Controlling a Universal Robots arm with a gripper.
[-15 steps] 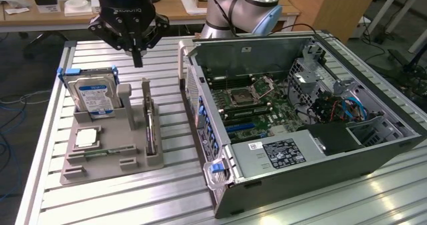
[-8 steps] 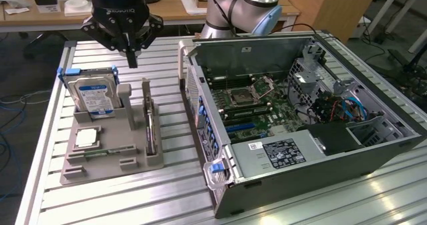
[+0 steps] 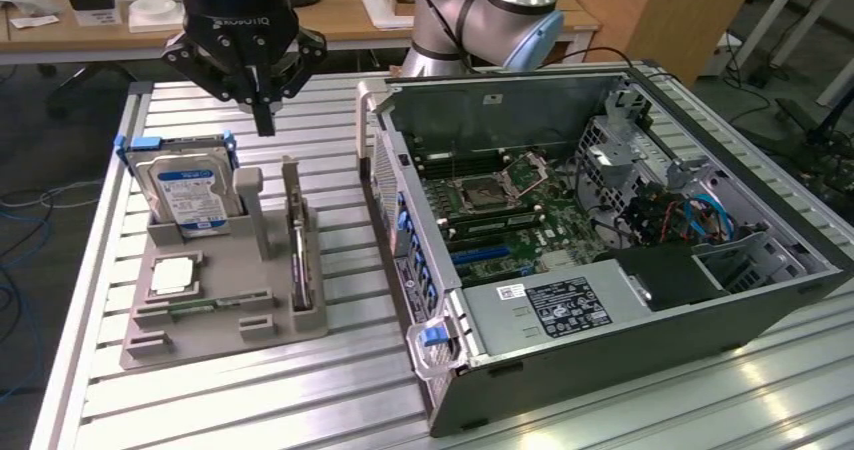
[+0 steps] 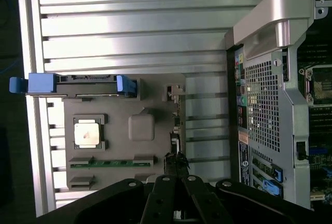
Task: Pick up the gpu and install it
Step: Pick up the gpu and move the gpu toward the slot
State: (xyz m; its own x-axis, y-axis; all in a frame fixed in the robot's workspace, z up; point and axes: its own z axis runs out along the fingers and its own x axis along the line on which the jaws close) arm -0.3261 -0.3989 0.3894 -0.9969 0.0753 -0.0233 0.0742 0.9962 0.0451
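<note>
Your gripper is pinched shut, empty, above the thin dark gpu in a grey holder on the ribbed metal table.

A silver slatted aluminium table carries two things. A grey moulded holder tray sits toward the exterior view's left. An open computer case lies on its side toward the right, near the tray, with bare slats between them.

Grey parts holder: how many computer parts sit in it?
4: hard drive upright at one end, processor lying flat, memory stick beside it, gpu on edge nearest the case. Smaller ones may be hidden.
</note>
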